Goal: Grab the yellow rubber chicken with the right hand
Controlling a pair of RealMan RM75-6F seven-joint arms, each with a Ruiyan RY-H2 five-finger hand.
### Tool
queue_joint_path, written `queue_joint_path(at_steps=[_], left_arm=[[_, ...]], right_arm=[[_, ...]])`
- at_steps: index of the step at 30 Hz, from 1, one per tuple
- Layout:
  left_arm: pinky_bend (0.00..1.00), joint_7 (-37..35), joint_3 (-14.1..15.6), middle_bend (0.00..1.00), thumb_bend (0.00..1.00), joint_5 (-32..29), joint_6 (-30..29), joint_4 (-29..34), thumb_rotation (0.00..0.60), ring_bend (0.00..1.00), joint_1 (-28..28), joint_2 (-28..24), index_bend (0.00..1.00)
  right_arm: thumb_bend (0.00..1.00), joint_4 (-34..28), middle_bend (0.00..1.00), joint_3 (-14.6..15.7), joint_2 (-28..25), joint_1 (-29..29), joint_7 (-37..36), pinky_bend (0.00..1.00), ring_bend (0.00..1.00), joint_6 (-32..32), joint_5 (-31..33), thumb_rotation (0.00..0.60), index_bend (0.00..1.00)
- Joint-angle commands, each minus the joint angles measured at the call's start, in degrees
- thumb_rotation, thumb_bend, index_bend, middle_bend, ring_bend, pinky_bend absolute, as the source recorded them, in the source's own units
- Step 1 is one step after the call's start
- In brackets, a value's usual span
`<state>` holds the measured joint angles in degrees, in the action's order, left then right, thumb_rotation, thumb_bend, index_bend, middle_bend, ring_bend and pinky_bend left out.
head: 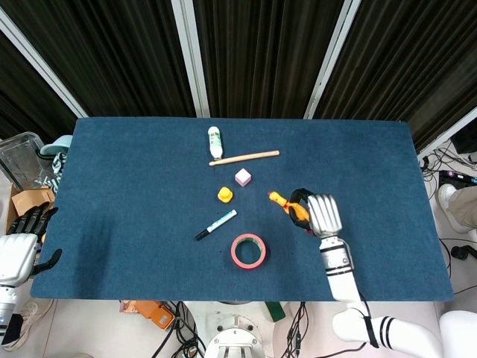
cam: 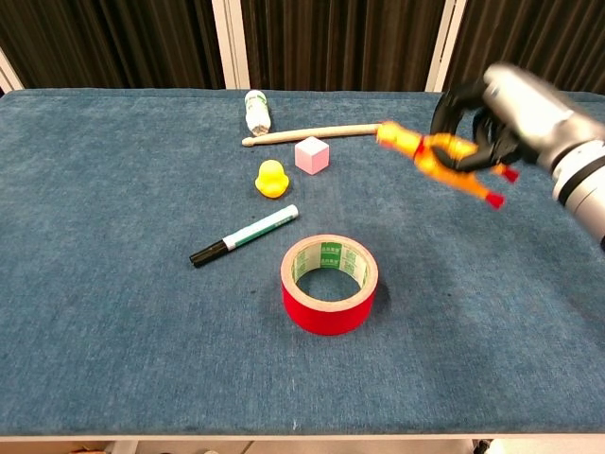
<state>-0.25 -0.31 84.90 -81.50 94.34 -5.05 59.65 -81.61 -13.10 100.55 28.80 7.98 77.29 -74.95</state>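
Right hand (cam: pixel 506 113) grips the rubber chicken (cam: pixel 437 156), held up off the table (head: pixel 134 186).

Chicken sits w/ fingers wrapped round its mid-body, head sticking out toward the wooden stick (cam: pixel 312 134), red feet trailing the other way. Judged light, soft, squashy rubber, prob. a bit grippy; the fat mid-body is the best hold since neck and legs look thin and floppy. Chest view shows the clearance above the cloth and the feet; head view hides height, mostly shows the hand's back over the toy, but adds the left hand (head: pixel 19 246) off the table's edge, holding nothing, fingers extended. Red tape roll (cam: pixel 329 284) and marker (cam: pixel 244 234) lie close together.
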Motion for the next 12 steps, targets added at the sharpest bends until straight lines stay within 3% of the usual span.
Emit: queue_joint_path(at_steps=[1,7,12], left_arm=[[0.14,0.08,0.01,0.00,0.30,0.01,0.03,-0.01,0.600,0.00,-0.02,0.01,0.10],[0.14,0.17,0.00,0.00,0.30,-0.04,0.07,0.06,0.600,0.01,-0.02,0.03,0.10],[0.14,0.18,-0.03,0.00,0.29,-0.14,0.05,0.09,0.600,0.00,0.02,0.01,0.10]], right_arm=[[0.60,-1.53,0.62,-3.20,-0.94,-1.59,-8.35,0.79,0.78,4.97,-3.37,0.600,0.66],[0.60,-3.85,0.62,-6.61,-3.26,-2.52,-12.63,0.79,0.78,8.70,-4.49,0.600,0.66],[0.60,-5.88,0.62,-7.21,-4.99,-3.17,-13.42,0.79,0.78,9.83,-5.17,0.600,0.66]])
